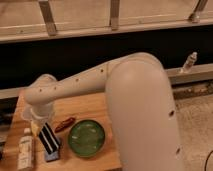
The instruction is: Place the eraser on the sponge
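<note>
Gripper (39, 126) hung under the wrist at the left end of the table (85, 107), arm reaching in from the right. Jaws were together, and as far as could be made out they were clamped on the far end of the eraser (48, 137). The eraser's long axis ran from far-left at the gripper down to near-right, tilted rather than flat. Its near end sat right over the sponge (53, 156). The sponge lay directly below and just near of the gripper, with only its near edge and a corner showing past the eraser. Couldn't tell whether the eraser's low end touched the sponge or hung just above it. So the key relation: sponge was straight under the eraser, slightly toward the near side, with no sideways gap to speak of. My read is late in the placing. What remained, if anything, was getting the eraser to lie flat on the sponge and letting go; since it was tilted it could tip or slide off the small soft pad. Around it: bottle (25, 152) lying just left of the sponge, close enough to get bumped. Small red-brown thing (65, 124) lay just right of the eraser's upper half, apart from it. Green bowl (86, 138) sat right of the sponge, near but not touching. Nothing lay between eraser and sponge.
</note>
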Tool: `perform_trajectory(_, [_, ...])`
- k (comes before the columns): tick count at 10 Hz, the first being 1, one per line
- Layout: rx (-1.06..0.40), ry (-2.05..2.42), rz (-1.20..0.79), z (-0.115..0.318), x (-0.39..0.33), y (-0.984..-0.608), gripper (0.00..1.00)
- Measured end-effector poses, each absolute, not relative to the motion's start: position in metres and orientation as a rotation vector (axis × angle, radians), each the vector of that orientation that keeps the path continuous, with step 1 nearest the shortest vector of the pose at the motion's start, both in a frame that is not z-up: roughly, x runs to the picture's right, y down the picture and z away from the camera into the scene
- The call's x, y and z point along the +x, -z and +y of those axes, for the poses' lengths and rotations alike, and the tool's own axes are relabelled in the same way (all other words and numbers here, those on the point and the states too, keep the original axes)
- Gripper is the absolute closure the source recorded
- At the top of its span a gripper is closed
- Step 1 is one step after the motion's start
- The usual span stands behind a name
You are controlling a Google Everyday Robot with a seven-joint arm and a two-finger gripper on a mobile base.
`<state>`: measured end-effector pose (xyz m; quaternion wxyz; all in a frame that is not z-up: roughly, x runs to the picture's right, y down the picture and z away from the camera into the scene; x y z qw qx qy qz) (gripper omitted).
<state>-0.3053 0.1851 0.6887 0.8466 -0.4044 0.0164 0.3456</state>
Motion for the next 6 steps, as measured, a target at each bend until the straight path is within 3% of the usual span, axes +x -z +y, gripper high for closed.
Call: perform_trajectory(6, [-0.702, -0.713, 0.199, 0.197, -0.308, -0.707, 1.0])
